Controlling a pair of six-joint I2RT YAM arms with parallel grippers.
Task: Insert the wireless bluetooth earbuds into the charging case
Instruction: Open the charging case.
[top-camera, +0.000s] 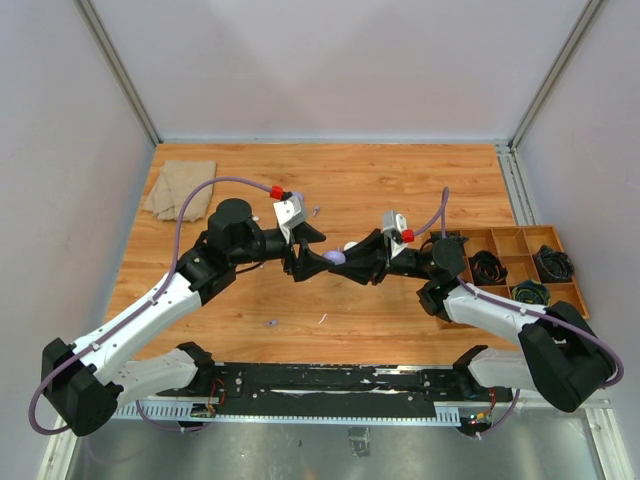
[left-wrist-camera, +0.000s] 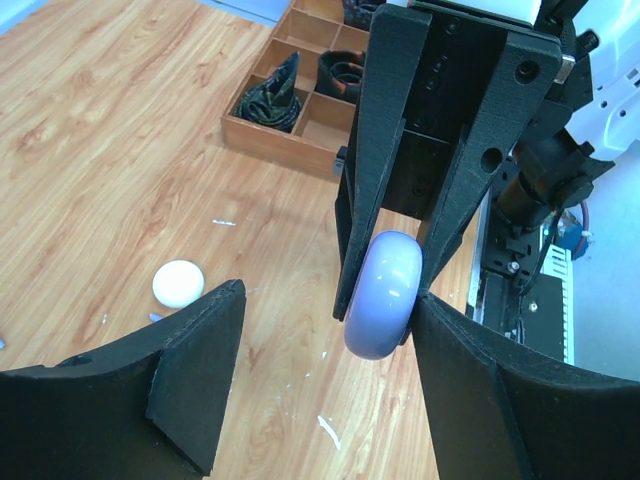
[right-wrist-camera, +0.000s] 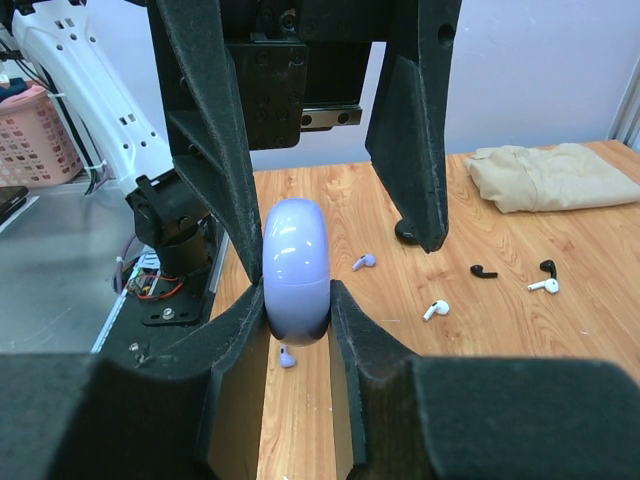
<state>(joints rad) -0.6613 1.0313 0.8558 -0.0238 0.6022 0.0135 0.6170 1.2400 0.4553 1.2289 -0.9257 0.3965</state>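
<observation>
I have the pale purple charging case (right-wrist-camera: 297, 250) pinched edge-on between the two fingers of the right gripper (right-wrist-camera: 297, 298); they press on its broad faces, it hangs above the table (top-camera: 400, 190), and it looks closed. The left gripper (left-wrist-camera: 328, 305) faces it head-on with its fingers spread wide; the case sits inside that gap, hard up against one finger, though I cannot tell whether it touches.

The wireless bluetooth earbuds all lie loose on the wood, apart from both tools. One pale purple earbud (right-wrist-camera: 287, 356) shows straight below the held case, between the right gripper's fingers; a second purple earbud (right-wrist-camera: 363, 262) lies just past those fingertips. A white earbud (right-wrist-camera: 435, 309) and a black earbud (right-wrist-camera: 483, 271) sit off to the right in my right wrist view; farther that way another black bud (right-wrist-camera: 547, 266) and another white bud (right-wrist-camera: 541, 287) lie close together.

A white round case (left-wrist-camera: 178, 283) rests on the table below and outside the left gripper's left-hand finger. A wooden compartment tray (left-wrist-camera: 270, 143) stands behind the right gripper; a folded beige cloth (right-wrist-camera: 545, 175) lies well beyond the left one.
</observation>
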